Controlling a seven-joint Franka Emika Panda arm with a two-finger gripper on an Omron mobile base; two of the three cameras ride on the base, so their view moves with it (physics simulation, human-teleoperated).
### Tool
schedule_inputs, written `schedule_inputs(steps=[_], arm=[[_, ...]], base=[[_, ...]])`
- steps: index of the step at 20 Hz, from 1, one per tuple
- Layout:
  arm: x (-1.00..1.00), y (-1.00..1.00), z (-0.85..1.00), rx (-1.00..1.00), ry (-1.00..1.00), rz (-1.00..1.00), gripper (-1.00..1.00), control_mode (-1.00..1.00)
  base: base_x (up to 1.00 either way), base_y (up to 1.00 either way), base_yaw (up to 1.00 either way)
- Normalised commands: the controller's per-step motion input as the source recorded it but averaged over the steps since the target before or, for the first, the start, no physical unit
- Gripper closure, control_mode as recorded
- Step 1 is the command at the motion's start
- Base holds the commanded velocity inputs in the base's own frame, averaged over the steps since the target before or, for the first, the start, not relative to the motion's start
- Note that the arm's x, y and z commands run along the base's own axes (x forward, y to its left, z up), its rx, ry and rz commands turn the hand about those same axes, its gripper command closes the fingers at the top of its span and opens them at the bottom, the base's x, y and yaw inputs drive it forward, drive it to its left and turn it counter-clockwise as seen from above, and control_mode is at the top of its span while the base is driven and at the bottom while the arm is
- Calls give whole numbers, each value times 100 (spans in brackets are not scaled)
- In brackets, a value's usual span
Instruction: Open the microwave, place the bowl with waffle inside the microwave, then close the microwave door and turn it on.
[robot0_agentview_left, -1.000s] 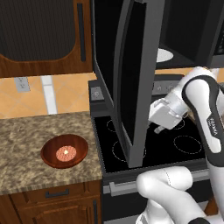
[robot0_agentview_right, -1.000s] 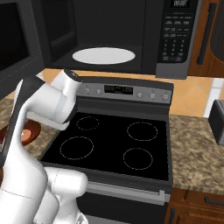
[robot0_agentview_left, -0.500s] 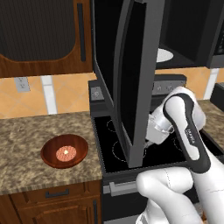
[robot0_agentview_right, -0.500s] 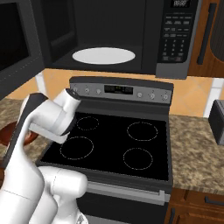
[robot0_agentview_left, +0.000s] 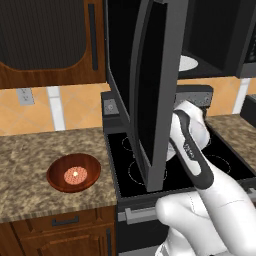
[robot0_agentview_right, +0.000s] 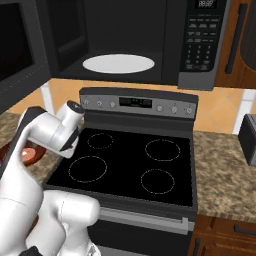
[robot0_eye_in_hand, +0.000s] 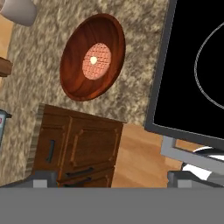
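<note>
While the wide black glass microwave door in its dark grey frame stands swung fully out over the black glass-topped stove, the first step reads as done: the large dark grey-framed microwave is open and its white round plate lies bare inside, nothing loaded. Shallow round reddish-brown wooden-looking bowl sits on the speckled granite surface, left of the stove and well apart from the oven cavity above. Small round pinkish-brown gridded waffle with its pale yellow dab rests at the bowl's centre, flat and undisturbed. Hand view looks down on bowl and waffle from beside the stove edge, brown wooden drawer cabinet below the surface. White arm reaches low behind the open door toward the bowl's side. Gripper: two dark fingers stand spread wide at the bottom of the hand view, nothing between them, no contact with the bowl. Judgement: roughly a quarter along. Left to do: grasp bowl by its rim, lift it clear of the door's edge, set it on the white plate, shut the door, press start on the keypad at the oven's right.
</note>
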Motion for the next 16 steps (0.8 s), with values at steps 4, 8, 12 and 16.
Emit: schedule_inputs(steps=[4,8,12,16], arm=[[38,30,-57,-3,0,0,-100,-100],[41,43,-54,0,0,0,-100,-100],[26,37,-19,0,0,-1,-100,-100],[23,45,-9,0,0,-1,-100,-100]], base=[[0,0,0],[0,0,0],[0,0,0],[0,0,0]])
